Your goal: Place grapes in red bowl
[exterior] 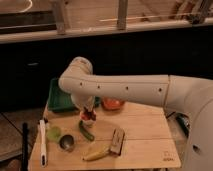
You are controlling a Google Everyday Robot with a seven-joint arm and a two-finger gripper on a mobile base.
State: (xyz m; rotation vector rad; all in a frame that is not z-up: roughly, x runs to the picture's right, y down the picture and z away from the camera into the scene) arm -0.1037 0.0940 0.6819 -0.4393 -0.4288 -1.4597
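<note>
The red bowl (pixel 113 104) sits at the back of the wooden table (pixel 150 135), partly hidden behind my arm. My gripper (pixel 87 113) hangs from the white arm, well above the table, left of the bowl and in front of the green tray (pixel 59 98). Directly under it is a small white and red thing (pixel 88 120), probably the small cup. The grapes do not show as a distinct thing; the gripper and arm hide that spot.
A green cucumber (pixel 86 132), a banana (pixel 97 154) and a brown block (pixel 118 141) lie in front. A green cup (pixel 53 133), a metal cup (pixel 66 143) and a white stick (pixel 42 143) are at the left.
</note>
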